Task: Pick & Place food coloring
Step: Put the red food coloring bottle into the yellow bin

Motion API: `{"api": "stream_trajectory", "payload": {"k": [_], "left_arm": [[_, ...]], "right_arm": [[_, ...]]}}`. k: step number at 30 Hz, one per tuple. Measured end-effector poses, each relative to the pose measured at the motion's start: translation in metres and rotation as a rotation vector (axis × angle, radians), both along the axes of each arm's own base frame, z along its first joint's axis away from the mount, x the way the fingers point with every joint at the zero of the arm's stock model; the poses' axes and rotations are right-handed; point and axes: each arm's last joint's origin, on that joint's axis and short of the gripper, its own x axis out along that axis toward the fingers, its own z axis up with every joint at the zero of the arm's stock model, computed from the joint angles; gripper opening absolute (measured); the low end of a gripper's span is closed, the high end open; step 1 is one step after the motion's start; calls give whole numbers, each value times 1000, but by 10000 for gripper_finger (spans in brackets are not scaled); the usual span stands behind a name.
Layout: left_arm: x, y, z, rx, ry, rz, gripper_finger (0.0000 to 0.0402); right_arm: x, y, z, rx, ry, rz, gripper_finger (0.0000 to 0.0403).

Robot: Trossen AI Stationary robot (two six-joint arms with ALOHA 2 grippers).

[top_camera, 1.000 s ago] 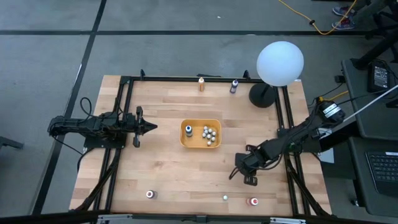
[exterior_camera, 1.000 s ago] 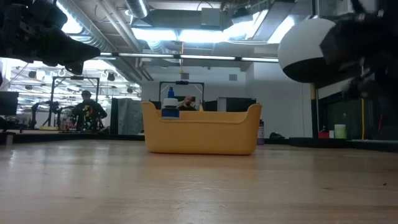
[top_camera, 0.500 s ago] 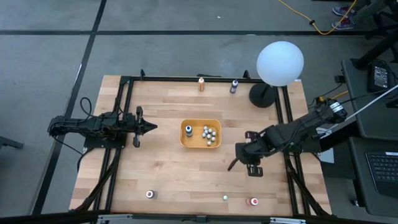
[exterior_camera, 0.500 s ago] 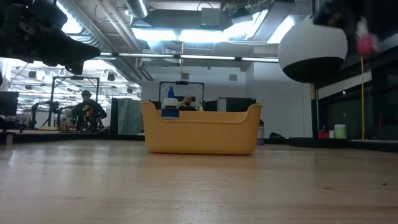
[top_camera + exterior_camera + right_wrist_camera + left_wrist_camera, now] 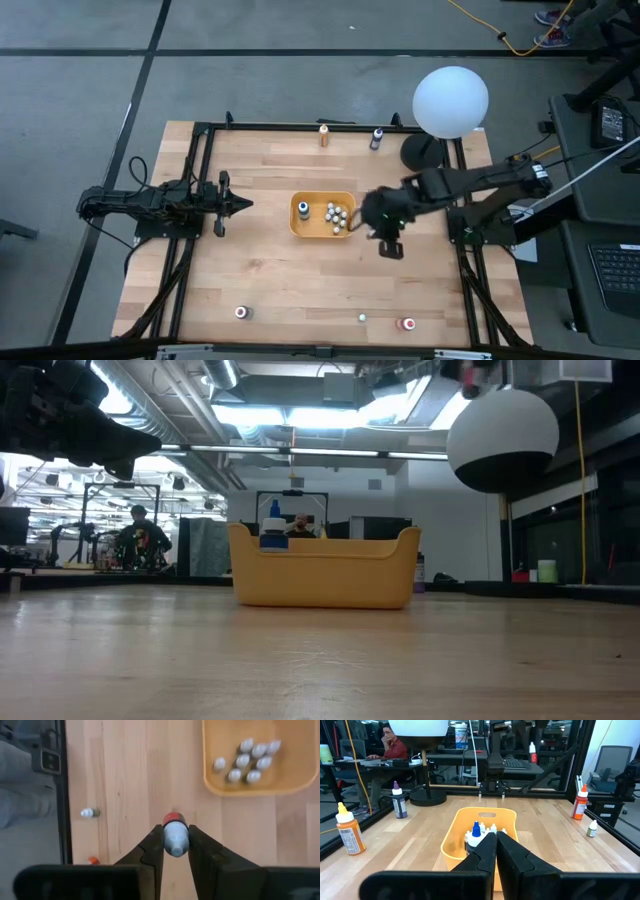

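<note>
A: Along the near edge of the table (image 5: pixel 270 290), three small food coloring bottles (image 5: pixel 241 313) are left standing, well apart from one another. How would they be expected to handle?

B: They are judged light, rigid and smooth, easily toppled; a hold across the body, below the cap, is advised.

A: And farther in?

B: One white-capped red bottle (image 5: pixel 174 834) is clamped by its cap between the fingers of the right gripper (image 5: pixel 174 851), held in the air just right of the orange-yellow tray (image 5: pixel 297 229). In the tray, a cluster of whitish bottles (image 5: pixel 338 215) and one blue-capped bottle (image 5: pixel 303 209) are gathered.

A: The left gripper (image 5: pixel 240 204)?

B: It is parked left of the tray, jaws pressed together, nothing held. At the far edge, two more bottles are seen beside the globe lamp (image 5: pixel 450 100).
</note>
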Motion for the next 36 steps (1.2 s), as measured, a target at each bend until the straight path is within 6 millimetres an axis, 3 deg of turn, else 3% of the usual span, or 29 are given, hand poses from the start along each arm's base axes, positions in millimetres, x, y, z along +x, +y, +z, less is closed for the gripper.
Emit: {"api": "stream_trajectory", "payload": {"k": [8,15,25,31,36], "left_arm": [[0,0,0,0,0,0,6],[0,0,0,0,0,0,10],[0,0,0,0,0,0,6],[0,0,0,0,0,0,10],[0,0,0,0,0,0,8]], "right_arm": [[57,-18,23,-87,42,141,79],[89,-37,14,-126,66,180,80],[125,-55,-38,-136,41,150,80],[128,-56,-81,-126,102,136,80],[128,-58,-100,-115,98,104,80]]}}
